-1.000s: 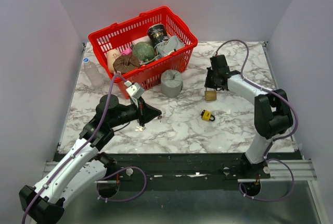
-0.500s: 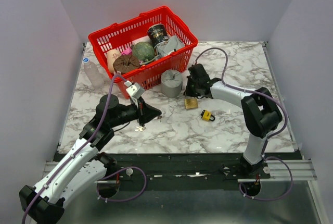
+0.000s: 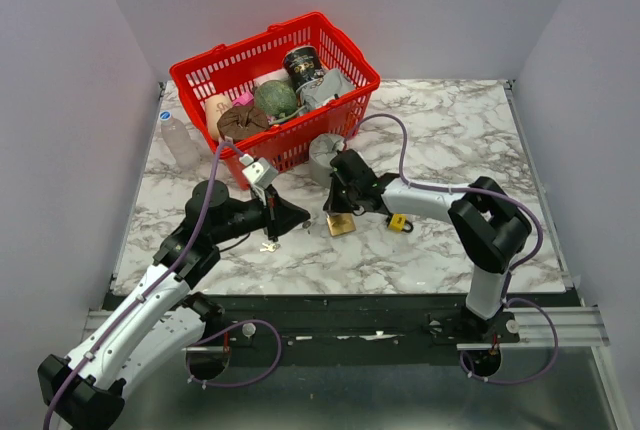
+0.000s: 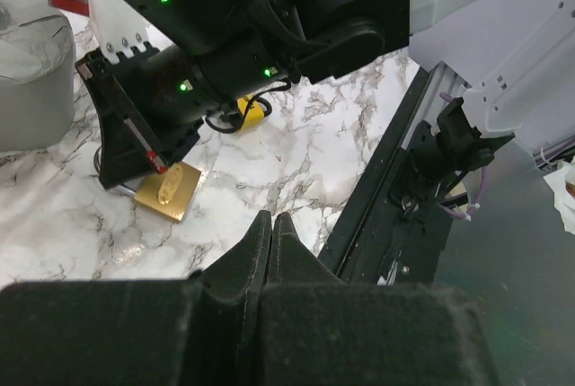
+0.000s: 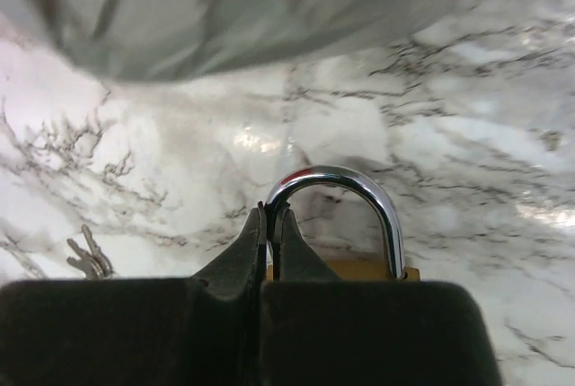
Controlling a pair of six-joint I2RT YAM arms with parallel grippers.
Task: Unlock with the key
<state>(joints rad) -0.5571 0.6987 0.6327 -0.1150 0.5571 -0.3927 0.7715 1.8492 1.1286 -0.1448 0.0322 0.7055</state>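
Observation:
My right gripper is shut on the chrome shackle of a brass padlock, which it holds at the table's middle. The brass body shows just behind my fingertips. The padlock also shows in the left wrist view, hanging under the right gripper close to the marble. A small bunch of keys lies on the table below my left gripper and shows in the right wrist view. My left gripper is shut with nothing seen between its fingers.
A small yellow padlock lies just right of the brass one. A grey roll stands behind the right gripper. A red basket full of items sits at the back left, with a clear bottle beside it.
My right arm has swung left from the back right to the table's middle, carrying the brass padlock close to the left gripper. The left arm has not moved.

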